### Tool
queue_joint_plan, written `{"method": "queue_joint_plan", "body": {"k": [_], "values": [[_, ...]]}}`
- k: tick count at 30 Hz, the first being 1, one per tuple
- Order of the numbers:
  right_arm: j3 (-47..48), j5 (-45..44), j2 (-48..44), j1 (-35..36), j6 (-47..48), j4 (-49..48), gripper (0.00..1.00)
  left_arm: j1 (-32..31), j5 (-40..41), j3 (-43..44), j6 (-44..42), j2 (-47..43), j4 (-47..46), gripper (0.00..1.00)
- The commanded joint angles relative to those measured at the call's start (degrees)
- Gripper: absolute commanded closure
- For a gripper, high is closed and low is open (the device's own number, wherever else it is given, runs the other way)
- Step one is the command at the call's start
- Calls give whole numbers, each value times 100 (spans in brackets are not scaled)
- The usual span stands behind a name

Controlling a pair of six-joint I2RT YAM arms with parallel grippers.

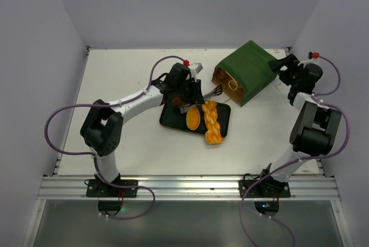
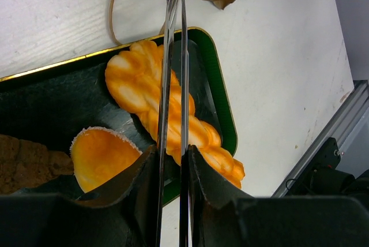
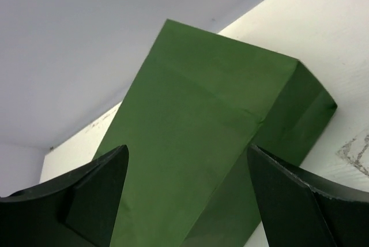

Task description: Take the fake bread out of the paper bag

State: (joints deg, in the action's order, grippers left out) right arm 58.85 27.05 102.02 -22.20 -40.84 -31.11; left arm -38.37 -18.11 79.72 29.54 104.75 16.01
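Brown piece (image 2: pixel 23 163) clearly visible only left wrist view.

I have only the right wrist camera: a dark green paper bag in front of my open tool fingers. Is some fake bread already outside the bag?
Observer: Yes. An orange braided loaf and an orange oval roll lie on a black rectangular tray.
Operator: What does the left tool hold?
Observer: The left tool is shut on thin metal tongs, which reach over that tray.
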Motion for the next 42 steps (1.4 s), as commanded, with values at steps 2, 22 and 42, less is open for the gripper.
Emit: {"method": "queue_joint_plan", "body": {"k": [2,22,42], "values": [[197,775,-796,22,1568,1140,12,31,-202,245,17,11,-98,71],[794,-366,-2362,2017,7643,5457,13,58,272,192,-720,-183,165,74],[671,-2212,-1246,3239,7274,4289,37,49,510,509,-1662,45,16,78]]}}
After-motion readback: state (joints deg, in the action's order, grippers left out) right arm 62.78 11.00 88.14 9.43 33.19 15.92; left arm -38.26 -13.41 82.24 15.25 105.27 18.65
